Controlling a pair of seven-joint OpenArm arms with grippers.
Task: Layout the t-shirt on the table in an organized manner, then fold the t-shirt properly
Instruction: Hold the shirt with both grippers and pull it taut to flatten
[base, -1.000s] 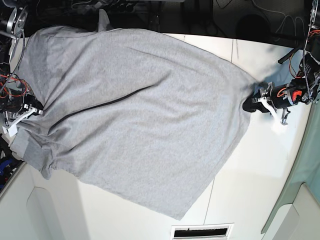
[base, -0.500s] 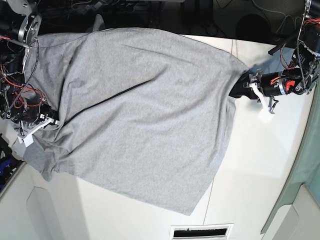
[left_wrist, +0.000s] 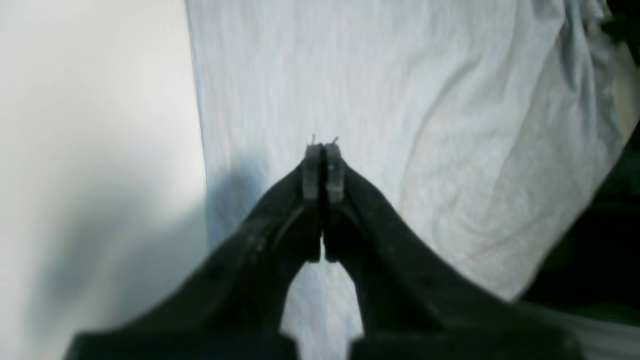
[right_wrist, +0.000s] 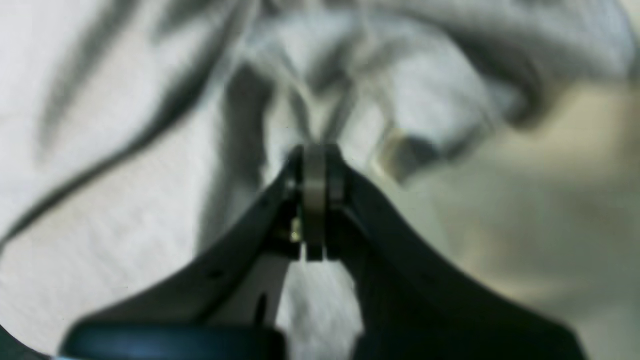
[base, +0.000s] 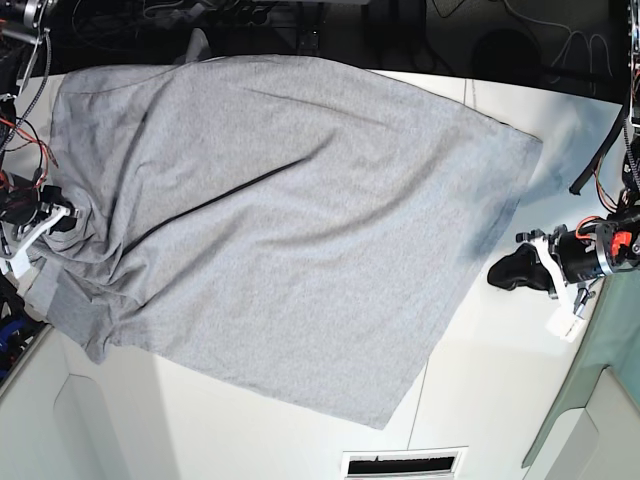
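Worktop: large white smooth flat worktop (base: 500, 370), crossed by a thin seam.
T-shirt: light heather-grey cotton t-shirt (base: 290, 230), spread wrinkled across the worktop.
Right pincer (base: 62, 218): black, clamped on bunched t-shirt fabric.
Left pincer (base: 500, 270): black, jaws together, nothing held, beside the t-shirt edge.

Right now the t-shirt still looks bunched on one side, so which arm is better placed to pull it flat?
The right gripper: it is shut on the t-shirt at its bunched edge. The left gripper is shut, off the cloth.

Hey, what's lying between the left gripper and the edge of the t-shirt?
Only bare table: in the base view the left gripper sits apart from the t-shirt.
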